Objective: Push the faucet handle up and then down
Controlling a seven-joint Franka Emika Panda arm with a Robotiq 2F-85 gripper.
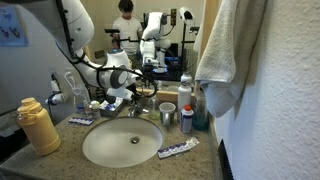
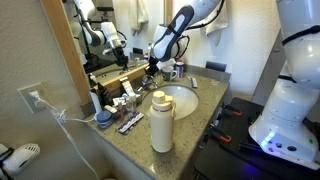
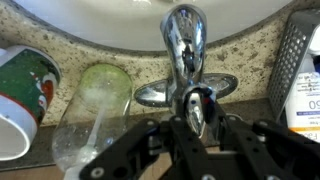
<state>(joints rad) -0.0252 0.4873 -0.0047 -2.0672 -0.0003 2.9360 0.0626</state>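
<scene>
While tool (image 3: 196,128) stands mostly closed, faucet handle (image 3: 197,104) lies between its jaws.

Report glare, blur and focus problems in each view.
Wrist view: glare streaks on the chrome faucet handle and spout; the claw, along the bottom edge, is dark and blurred. Both exterior views: soft, low detail; the white basin looks nearly featureless.
</scene>
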